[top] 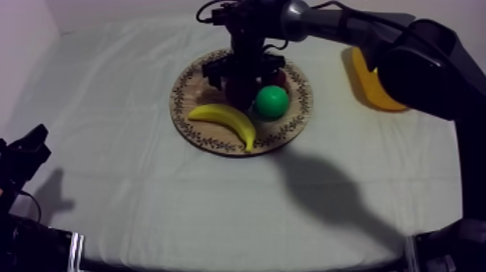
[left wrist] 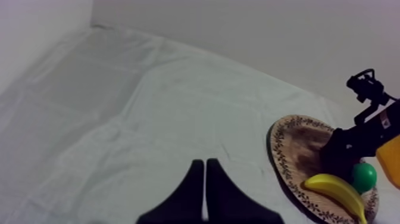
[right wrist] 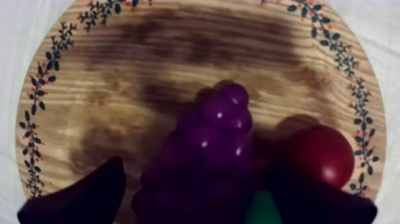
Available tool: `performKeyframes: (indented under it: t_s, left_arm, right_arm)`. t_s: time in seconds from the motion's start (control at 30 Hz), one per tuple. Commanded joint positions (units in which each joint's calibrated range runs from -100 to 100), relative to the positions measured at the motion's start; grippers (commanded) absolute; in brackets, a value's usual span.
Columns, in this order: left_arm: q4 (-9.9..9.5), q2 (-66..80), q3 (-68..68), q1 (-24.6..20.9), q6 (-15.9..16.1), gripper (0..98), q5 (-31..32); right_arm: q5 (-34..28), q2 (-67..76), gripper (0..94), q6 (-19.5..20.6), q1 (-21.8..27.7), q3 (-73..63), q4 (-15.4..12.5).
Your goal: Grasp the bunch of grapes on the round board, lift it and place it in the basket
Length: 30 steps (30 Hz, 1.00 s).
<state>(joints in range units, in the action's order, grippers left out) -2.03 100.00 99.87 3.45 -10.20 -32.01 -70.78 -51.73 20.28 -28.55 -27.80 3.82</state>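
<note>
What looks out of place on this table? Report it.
Nothing stands out. The bunch of grapes, banana, green fruit and small red fruit all lie on the wooden board; the yellow basket sits apart on the cloth.

The board (top: 178, 101) lies past the middle of the table (top: 108, 181), with the basket (top: 372, 87) well apart at its 3 o'clock. On the board, the banana (top: 226, 120) lies at 6 o'clock, the pear (top: 271, 102) at 3, the small red fruit (right wrist: 318, 156) at 2 and the bunch of grapes (right wrist: 208, 155) near the centre.
</note>
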Motion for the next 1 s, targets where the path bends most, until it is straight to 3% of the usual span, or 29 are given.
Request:
performKeyframes:
  t_s: [0.0,0.4,0.7,0.97]
  left_arm:
    - [0.01,0.00,0.02,-0.01,0.02,0.1,0.00]
    - [0.01,0.00,0.02,-0.01,0.02,0.1,0.00]
    - [0.01,0.00,0.02,-0.01,0.02,0.1,0.00]
    - [0.01,0.00,0.02,-0.01,0.02,0.1,0.00]
  right_arm:
    - [0.25,-0.14,81.7,-0.11,-0.06,0.04,0.00]
    - [1.22,-0.31,75.7,-0.37,-0.16,0.83,-0.14]
    - [2.79,-0.31,49.6,-0.65,-0.17,1.80,0.15]
    - [4.06,-0.01,40.4,-0.57,-0.51,3.20,0.57]
